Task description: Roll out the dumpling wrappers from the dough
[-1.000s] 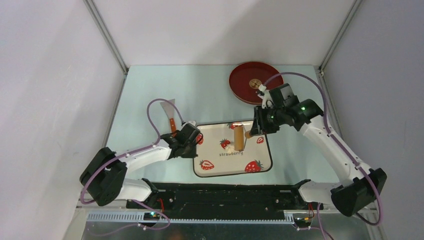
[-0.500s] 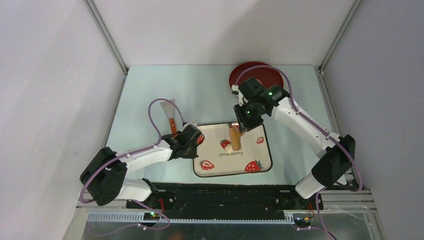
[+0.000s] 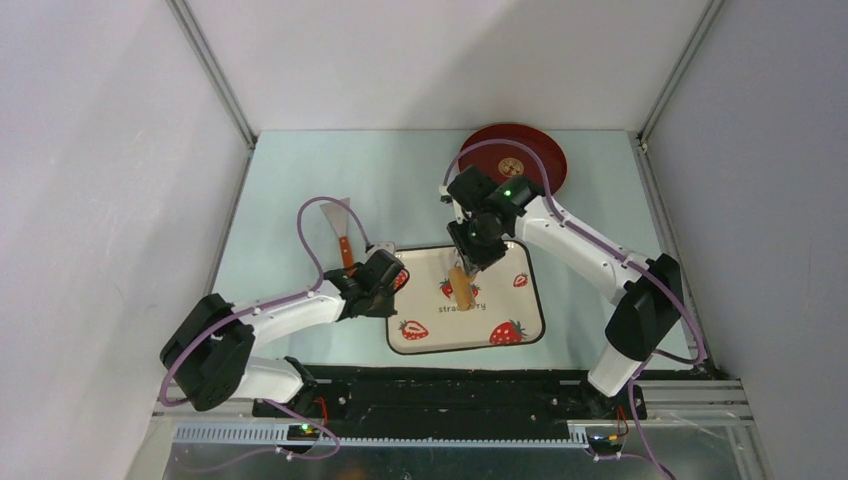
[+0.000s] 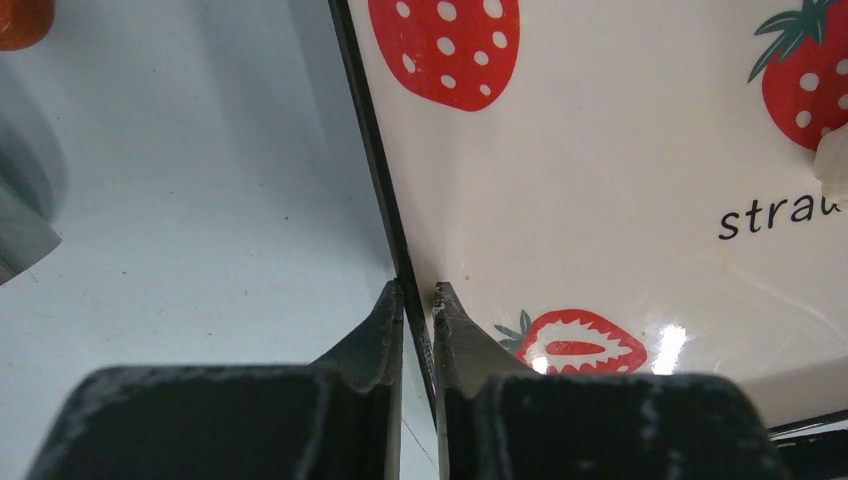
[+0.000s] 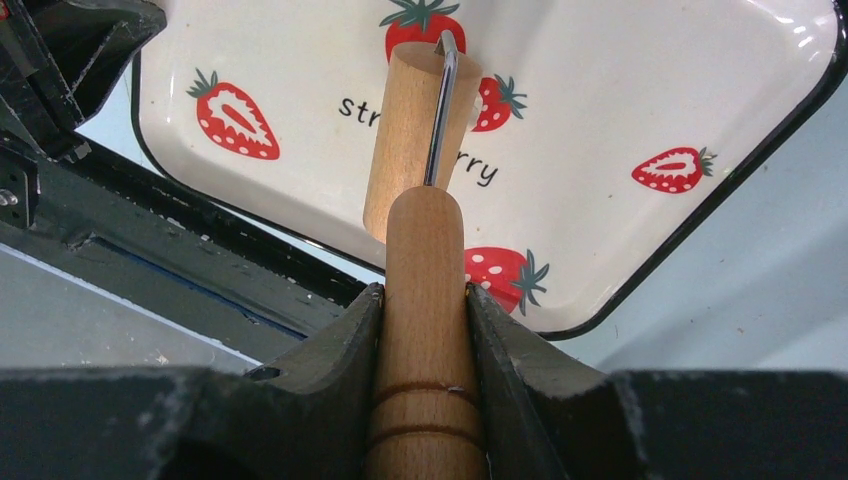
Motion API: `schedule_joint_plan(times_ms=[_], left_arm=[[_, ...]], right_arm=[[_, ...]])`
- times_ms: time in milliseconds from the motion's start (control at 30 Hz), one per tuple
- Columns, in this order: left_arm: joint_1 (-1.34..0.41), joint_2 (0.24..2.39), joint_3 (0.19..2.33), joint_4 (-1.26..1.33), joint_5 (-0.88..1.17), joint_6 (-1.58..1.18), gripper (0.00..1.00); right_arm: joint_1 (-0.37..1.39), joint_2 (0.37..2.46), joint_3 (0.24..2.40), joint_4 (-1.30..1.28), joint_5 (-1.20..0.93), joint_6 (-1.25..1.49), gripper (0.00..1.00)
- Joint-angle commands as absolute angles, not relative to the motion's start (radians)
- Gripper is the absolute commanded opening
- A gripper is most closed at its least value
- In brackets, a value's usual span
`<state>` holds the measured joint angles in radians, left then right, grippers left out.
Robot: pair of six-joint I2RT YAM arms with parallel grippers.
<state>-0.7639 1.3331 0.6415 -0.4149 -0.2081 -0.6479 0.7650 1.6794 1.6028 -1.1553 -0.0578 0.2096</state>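
Right gripper (image 5: 422, 292) holds the roller (image 5: 415, 120) over the plate (image 3: 520, 312); left gripper (image 4: 418, 292) pinches the plate's edge.

In the middle of the top view, the right gripper's jaws are squeezed tight on the roller's wooden handle. The roller's fat end points down at the strawberry plate. In the left wrist view, the left gripper's jaws are closed on the plate's black rim, one finger on each side. The dough (image 4: 832, 168) is a small pale lump on the plate, at the right edge of that view, next to a strawberry picture. A red tray (image 3: 535, 150) sits at the upper right of the table (image 3: 420, 190). A scraper (image 3: 340, 225) lies left of the plate.
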Motion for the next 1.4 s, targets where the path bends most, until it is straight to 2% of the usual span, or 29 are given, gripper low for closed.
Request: schedule_joint_plan(times_ms=[0, 267, 700, 1367], left_arm=[[-0.784, 1.369, 0.614, -0.491, -0.192, -0.643, 0.09], [-0.786, 1.371, 0.615, -0.491, -0.193, -0.646, 0.09], [-0.791, 1.376, 0.618, -0.491, -0.196, -0.647, 0.08], [-0.798, 1.382, 0.624, -0.492, -0.201, -0.649, 0.08]], right_arm=[[0.776, 1.691, 1.612, -1.124, -0.037, 0.226, 0.0], [0.788, 1.719, 1.558, -1.104, -0.009, 0.223, 0.0], [0.805, 1.699, 1.505, -1.023, -0.106, 0.242, 0.0], [0.858, 1.798, 1.399, -0.972, -0.071, 0.274, 0.0]])
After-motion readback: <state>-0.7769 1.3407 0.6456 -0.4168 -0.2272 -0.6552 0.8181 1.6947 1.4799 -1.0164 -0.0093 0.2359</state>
